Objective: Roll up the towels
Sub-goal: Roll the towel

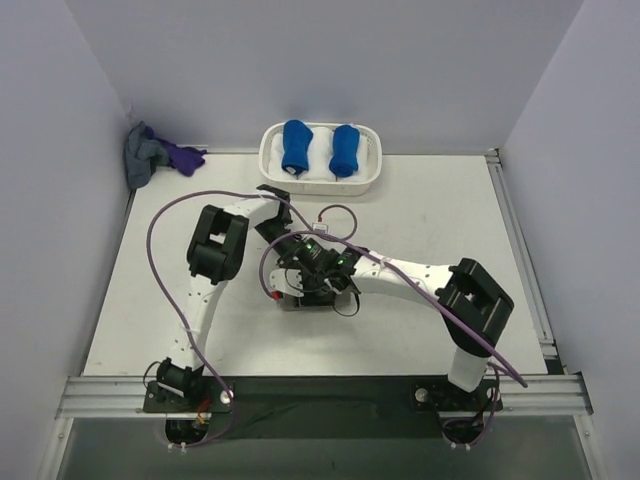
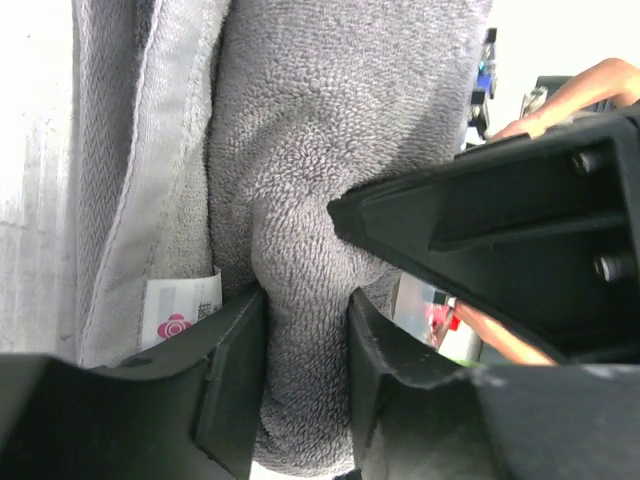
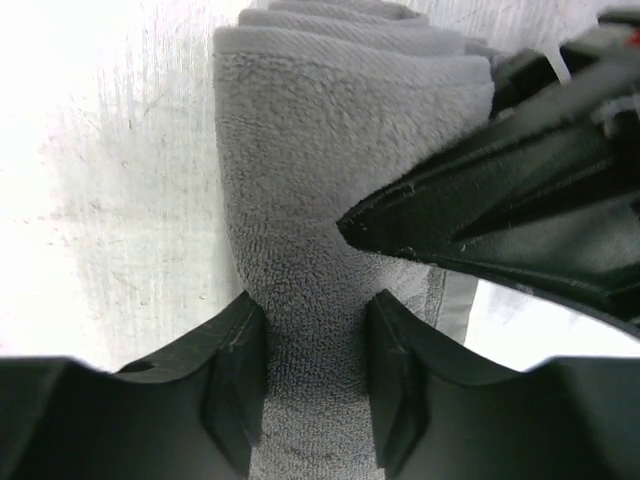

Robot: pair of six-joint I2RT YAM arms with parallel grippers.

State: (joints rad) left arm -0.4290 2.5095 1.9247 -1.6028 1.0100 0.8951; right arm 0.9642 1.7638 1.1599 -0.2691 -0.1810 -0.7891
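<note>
One towel (image 2: 300, 190), barely visible overhead, left gripper (image 2: 305, 335), right gripper (image 3: 315, 345) pinching

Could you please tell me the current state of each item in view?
grey towel: folded, pinched by both grippers.
left gripper: jaws shut on grey towel.
right gripper: jaws shut on grey towel.
blue towels: rolled, in the white basket.
purple cloth: crumpled in corner.
</note>
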